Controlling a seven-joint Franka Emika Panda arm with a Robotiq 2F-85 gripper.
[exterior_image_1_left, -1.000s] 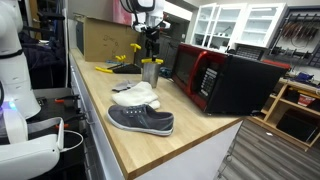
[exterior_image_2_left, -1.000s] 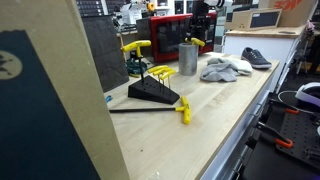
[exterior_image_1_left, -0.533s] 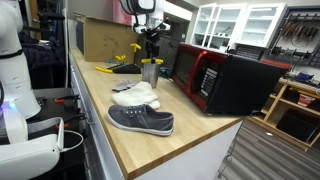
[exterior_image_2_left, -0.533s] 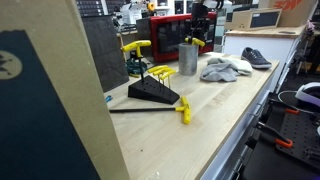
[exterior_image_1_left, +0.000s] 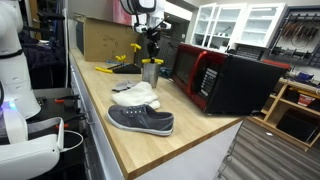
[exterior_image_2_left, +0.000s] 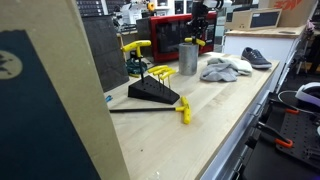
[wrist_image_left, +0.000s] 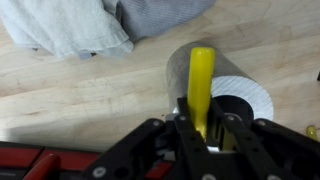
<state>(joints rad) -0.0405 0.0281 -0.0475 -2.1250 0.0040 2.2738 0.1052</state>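
the gripper (wrist_image_left: 203, 128) hangs right over the metal cup (wrist_image_left: 248, 95), its jaws closing on the yellow-handled tool (wrist_image_left: 202, 80). the grasp is still being made, and the tool is not clear of the cup. its handle stands at the cup's mouth, and the cup's dark inside shows beside it. a crumpled cloth (wrist_image_left: 65, 25) lies beside the cup.

Even, bright light fell from overhead in both exterior views. The shoe (exterior_image_1_left: 141, 121) cast only a faint, soft shadow on the worktop (exterior_image_1_left: 205, 125). The white casing (exterior_image_1_left: 10, 50) at near left was washed out, and the far cabinets (exterior_image_1_left: 236, 22) glared. The near panel (exterior_image_2_left: 45, 100) was dark and out of focus. In the wrist view the gripper (wrist_image_left: 203, 122) was blurred close to the lens. The handle (wrist_image_left: 202, 75) and cup (wrist_image_left: 248, 95) looked soft.
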